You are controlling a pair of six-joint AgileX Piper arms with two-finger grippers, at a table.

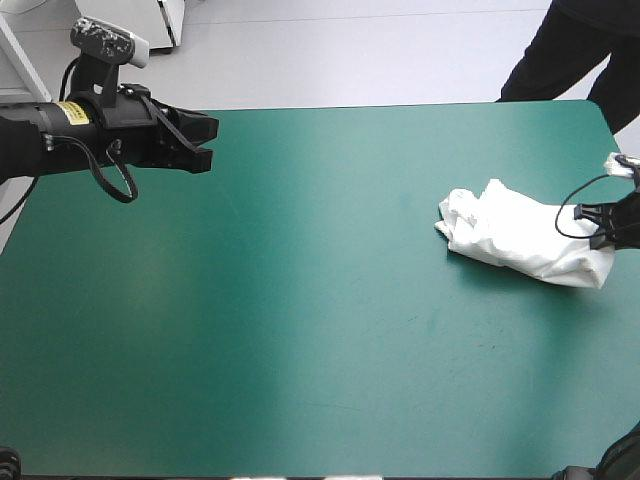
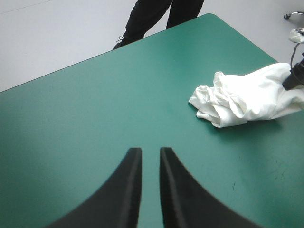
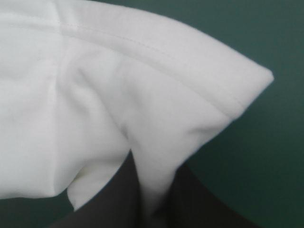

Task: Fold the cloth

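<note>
1. Progress: barely begun, by my read. The shirt [image 1: 520,238] is a crumpled heap near the right edge of the table [image 1: 300,330]. It isn't spread and has no folds yet.
2. Left to do: spread it flat, then all the folds.
3. R gripper [image 1: 603,238]: low at the heap's right end, fingers nearly closed w/ a bit of cloth pinched btwn them.
4. L gripper [image 1: 205,143]: raised over the far-left corner, well apart from the shirt, pointing twd it. Fingers stand a narrow gap apart, holding nothing.
</note>
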